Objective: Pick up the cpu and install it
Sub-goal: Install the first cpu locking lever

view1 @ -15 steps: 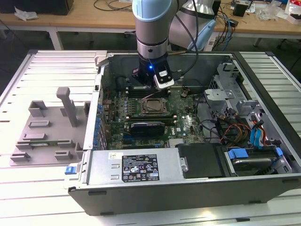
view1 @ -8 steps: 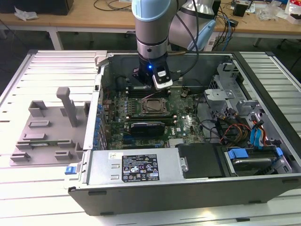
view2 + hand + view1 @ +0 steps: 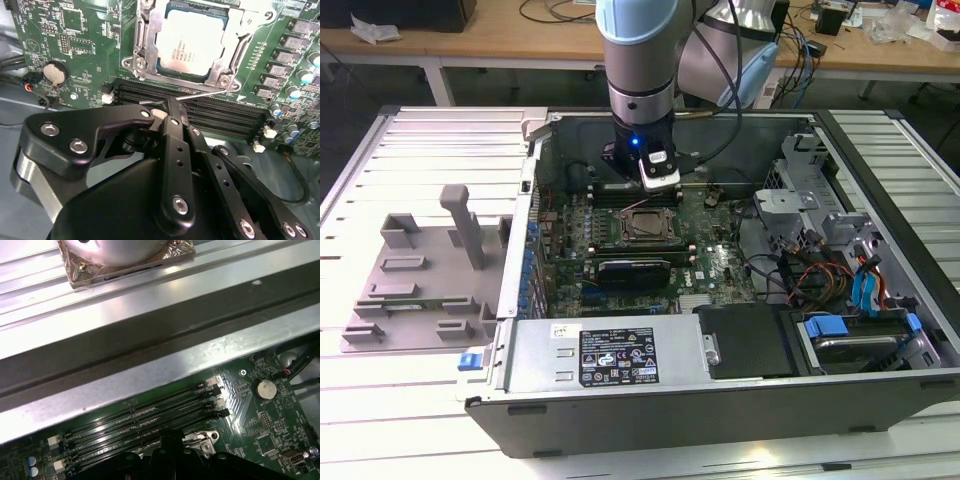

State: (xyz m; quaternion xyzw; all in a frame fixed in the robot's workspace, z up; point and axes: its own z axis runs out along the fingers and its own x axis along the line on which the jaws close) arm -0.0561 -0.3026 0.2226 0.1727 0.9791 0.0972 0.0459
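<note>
Black gripper point(image 3: 171, 102) linkage sits closest in the second wrist view. Its fingertips are pressed together into one narrow tip, and I cannot make out anything pinched between them. The cpu point(image 3: 192, 42) is not in the grip. It lies flat in the socket, silvery top up, with the metal socket frame point(image 3: 145, 42) bracketing it on all sides, so placing looks done and the work now seems to be locking it down.

The tip rests at the thin wire retention lever point(image 3: 202, 94), which runs along the socket's near edge. I cannot tell whether it bears on the wire or hovers just over it. Just beside the lever lie the black memory slots point(image 3: 225, 117), and the green motherboard point(image 3: 75, 50) spreads round them inside the open computer case point(image 3: 620, 420).

To do this step well, I judge the push should follow the lever's own swing with the tip centred on the wire. A slip sideways would land on the slot latches, and any drag across the frame could unseat the chip.
</note>
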